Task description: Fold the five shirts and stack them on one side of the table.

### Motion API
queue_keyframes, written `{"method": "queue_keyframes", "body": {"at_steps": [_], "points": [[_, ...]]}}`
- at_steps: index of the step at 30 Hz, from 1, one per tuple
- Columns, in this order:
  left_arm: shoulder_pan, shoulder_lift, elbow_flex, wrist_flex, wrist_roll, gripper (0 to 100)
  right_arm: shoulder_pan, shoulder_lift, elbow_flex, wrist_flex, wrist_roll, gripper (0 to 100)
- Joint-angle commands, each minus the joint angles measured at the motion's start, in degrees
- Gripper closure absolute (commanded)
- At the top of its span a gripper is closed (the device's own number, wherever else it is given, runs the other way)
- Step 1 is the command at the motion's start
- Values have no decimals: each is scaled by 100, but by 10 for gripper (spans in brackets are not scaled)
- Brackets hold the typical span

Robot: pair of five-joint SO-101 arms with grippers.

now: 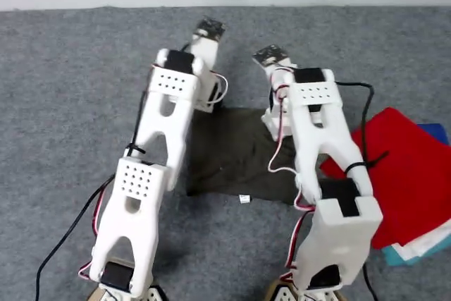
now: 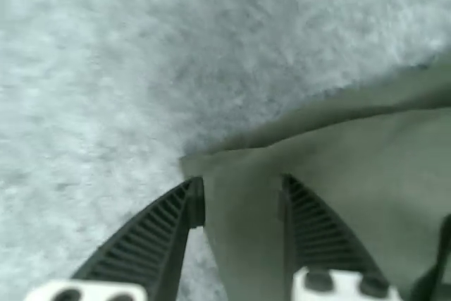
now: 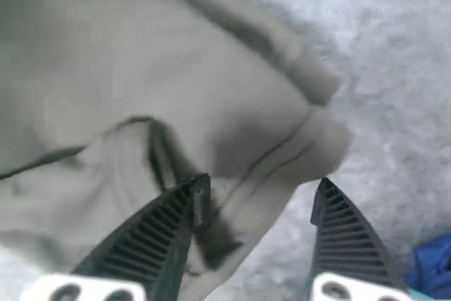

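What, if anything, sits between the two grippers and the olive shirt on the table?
Nothing visible. The left gripper is open with an edge of the olive shirt between its fingers, and the right gripper is open right over a folded corner of it.

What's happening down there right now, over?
Left gripper, right gripper: both open, each at the far edge of the dark olive cloth shirt. Folded red shirt tops the pile beside it. Nothing blocking.
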Motion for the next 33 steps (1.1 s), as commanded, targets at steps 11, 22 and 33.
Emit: {"method": "queue_keyframes", "body": {"at_steps": [11, 22, 33], "points": [[79, 633, -400, -158, 44, 823, -382, -84, 457, -180, 53, 758], [79, 633, -400, -79, 44, 823, -514, -1710, 2453, -110, 396, 758], [79, 633, -400, -79, 44, 823, 303, -4435, 4088, 532, 1433, 758]]}}
